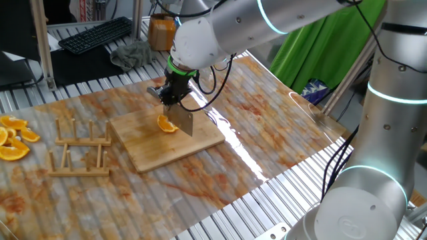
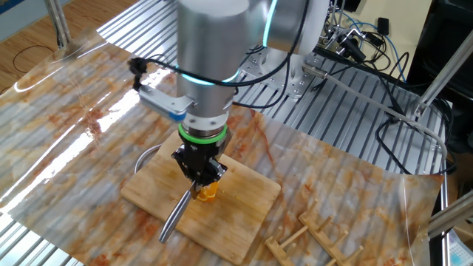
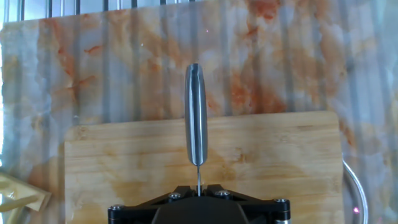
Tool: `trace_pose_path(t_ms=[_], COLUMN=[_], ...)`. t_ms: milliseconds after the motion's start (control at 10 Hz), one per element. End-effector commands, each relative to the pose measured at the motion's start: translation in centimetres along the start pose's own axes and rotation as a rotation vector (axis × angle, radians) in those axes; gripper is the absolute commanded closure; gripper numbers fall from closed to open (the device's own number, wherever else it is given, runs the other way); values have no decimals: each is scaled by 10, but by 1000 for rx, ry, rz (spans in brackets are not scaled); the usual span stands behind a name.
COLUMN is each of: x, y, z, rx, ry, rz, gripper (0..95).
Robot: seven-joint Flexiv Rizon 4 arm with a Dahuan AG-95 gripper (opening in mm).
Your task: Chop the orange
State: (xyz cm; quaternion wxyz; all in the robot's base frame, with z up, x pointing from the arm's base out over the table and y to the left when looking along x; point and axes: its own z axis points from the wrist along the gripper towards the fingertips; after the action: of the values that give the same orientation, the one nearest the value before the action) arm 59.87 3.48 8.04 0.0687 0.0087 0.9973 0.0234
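1. The orange lies on the cutting board, directly below the hand and touching or just beside the knife blade. In one fixed view it looks like a single small wedge. Whether it has been cut at all I cannot tell, since the blade hides part of it.
2. My judgement is that the chopping is at an early stage or between strokes. No separate little pieces show on the board, so most of the cutting seems left to do.
3. The hand is clamped nearly fully closed on the top of the knife blade, pointing straight down. The blade hangs below it, edge toward the board.
4. From the hand view the handle runs away from the hand over the board. The orange itself is hidden there.
5. Well off to the side of the hand on the surface sit a wooden rack and a heap of bigger orange slices.
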Motion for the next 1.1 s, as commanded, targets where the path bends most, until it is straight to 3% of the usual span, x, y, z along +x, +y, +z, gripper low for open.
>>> trace_pose_path(t_ms=[100,600,1100], x=[2,19,23], y=[0,8,11], z=[-6,-8,-9], rx=[0,18,12], ry=[14,0,-11], rz=[-3,-8,-15], gripper=[950,950,950])
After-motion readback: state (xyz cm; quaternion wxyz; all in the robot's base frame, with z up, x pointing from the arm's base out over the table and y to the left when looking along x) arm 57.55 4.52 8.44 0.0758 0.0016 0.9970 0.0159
